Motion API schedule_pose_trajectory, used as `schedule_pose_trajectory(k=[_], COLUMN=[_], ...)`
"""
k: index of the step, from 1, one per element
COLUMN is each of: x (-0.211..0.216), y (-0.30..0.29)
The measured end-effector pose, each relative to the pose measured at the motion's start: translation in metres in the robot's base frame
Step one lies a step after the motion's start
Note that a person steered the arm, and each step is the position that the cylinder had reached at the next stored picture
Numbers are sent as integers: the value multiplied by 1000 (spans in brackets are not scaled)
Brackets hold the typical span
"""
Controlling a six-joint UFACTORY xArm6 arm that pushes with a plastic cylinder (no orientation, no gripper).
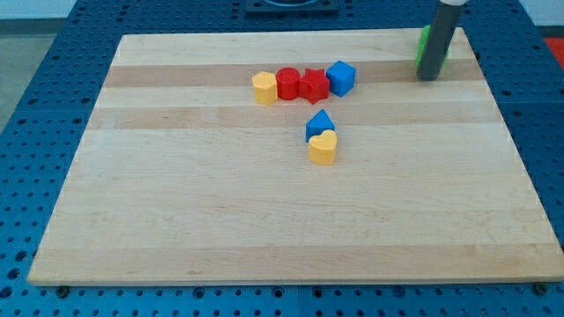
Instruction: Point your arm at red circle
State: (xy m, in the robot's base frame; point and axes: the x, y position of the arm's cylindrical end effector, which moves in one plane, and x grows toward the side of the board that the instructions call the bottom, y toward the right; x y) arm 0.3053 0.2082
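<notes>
The red circle (287, 83) lies in a row near the view's top middle, between a yellow hexagon (263, 88) on its left and a red star (313, 84) on its right. A blue cube (341, 77) ends the row on the right. My tip (428, 77) stands on the board near the view's top right corner, well to the right of the row and apart from it. A green block (426, 46) sits right behind the rod, mostly hidden by it.
A blue triangle block (319, 124) and a yellow heart (323, 148) touch each other below the row, near the board's middle. The wooden board (264, 220) lies on a blue perforated table (35, 106).
</notes>
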Motion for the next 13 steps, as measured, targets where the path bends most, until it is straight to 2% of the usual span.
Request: schedule_pose_trajectory(k=[3,5,6,8,11,13], x=[-8,48,53,50,23,4], y=[0,-10,-39,-101,-150,-153])
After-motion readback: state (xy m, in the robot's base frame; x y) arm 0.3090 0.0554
